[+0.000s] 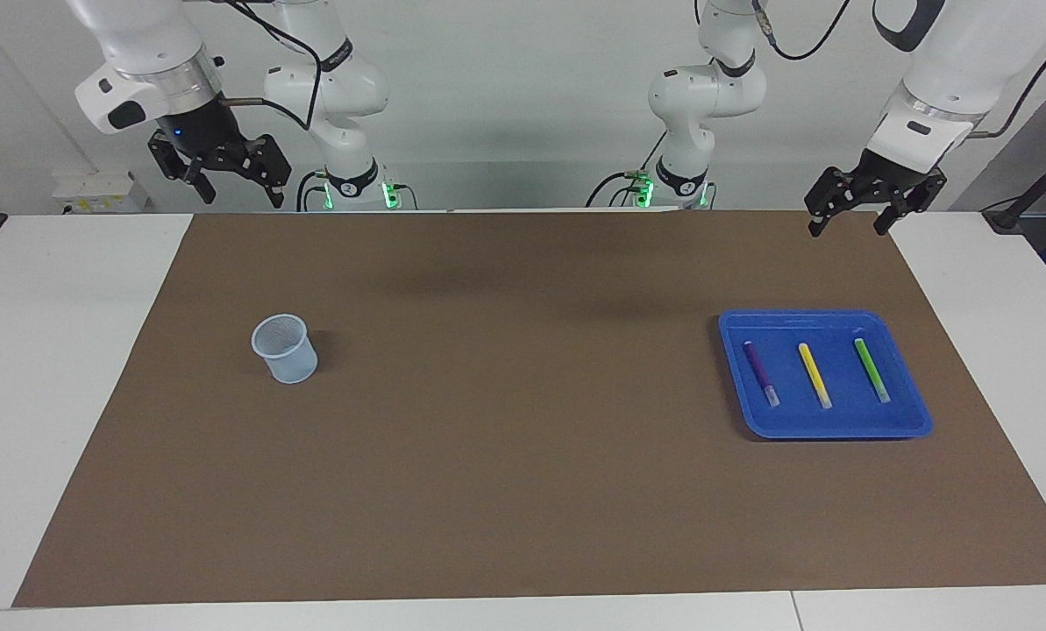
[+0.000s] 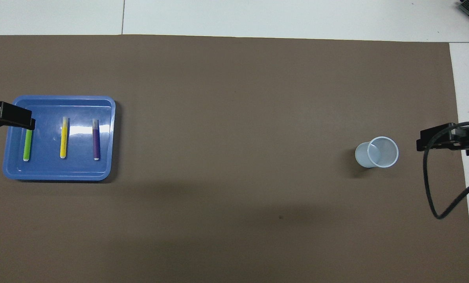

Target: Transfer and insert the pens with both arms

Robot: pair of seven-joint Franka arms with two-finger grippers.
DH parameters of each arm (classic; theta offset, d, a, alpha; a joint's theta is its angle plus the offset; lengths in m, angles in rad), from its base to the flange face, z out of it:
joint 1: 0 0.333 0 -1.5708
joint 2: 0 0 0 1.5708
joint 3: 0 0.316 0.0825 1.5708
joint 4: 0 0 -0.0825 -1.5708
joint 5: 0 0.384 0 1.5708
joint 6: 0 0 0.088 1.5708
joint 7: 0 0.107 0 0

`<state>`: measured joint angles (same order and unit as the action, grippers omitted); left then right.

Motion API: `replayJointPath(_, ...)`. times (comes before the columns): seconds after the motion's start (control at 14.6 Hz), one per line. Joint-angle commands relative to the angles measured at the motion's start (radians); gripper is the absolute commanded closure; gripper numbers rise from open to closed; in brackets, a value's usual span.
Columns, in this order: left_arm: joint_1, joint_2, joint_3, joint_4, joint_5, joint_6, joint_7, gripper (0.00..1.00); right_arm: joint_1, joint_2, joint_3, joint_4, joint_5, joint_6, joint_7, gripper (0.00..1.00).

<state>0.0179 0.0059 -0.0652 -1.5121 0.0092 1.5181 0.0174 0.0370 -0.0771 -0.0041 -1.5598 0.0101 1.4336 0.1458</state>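
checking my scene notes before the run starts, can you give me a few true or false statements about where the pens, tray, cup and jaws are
1. All three pens lie in the blue tray. True: the purple pen, yellow pen and green pen lie there side by side, apart.
2. The cup lies on its side. False: it stands upright, mouth up.
3. The cup is at the right arm's end of the table. True.
4. The left gripper holds the green pen. False: its jaws are open and empty, raised above the table.
5. The yellow pen is already in the cup. False: the cup is empty.
6. The right gripper has open jaws. True.
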Motion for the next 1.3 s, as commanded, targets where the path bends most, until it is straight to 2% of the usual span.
replayJointPath(0.0,-0.010,-0.009,0.004,-0.010,0.005,0.005,0.007,0.00,-0.003,-0.021,0.007,-0.008,0.024,-0.015,-0.029,0.00)
replayJointPath(0.14,-0.012,-0.009,0.004,-0.011,0.005,0.007,0.009,0.00,-0.003,-0.023,0.007,-0.003,0.085,-0.009,-0.046,0.00)
replayJointPath(0.48,-0.004,-0.012,0.004,-0.017,0.003,0.005,0.009,0.00,0.000,-0.024,0.013,-0.014,0.106,0.031,-0.048,0.00)
replayJointPath(0.75,-0.004,-0.015,0.004,-0.025,0.003,0.004,0.010,0.00,-0.011,-0.082,0.010,-0.142,0.252,0.108,-0.026,0.00)
replayJointPath(0.96,-0.003,-0.020,0.004,-0.036,0.003,-0.001,0.010,0.00,0.004,-0.102,0.021,-0.186,0.257,0.140,-0.032,0.00)
replayJointPath(1.23,0.011,-0.052,0.007,-0.124,-0.014,0.072,0.010,0.00,0.064,-0.102,0.030,-0.259,0.271,0.209,0.046,0.00)
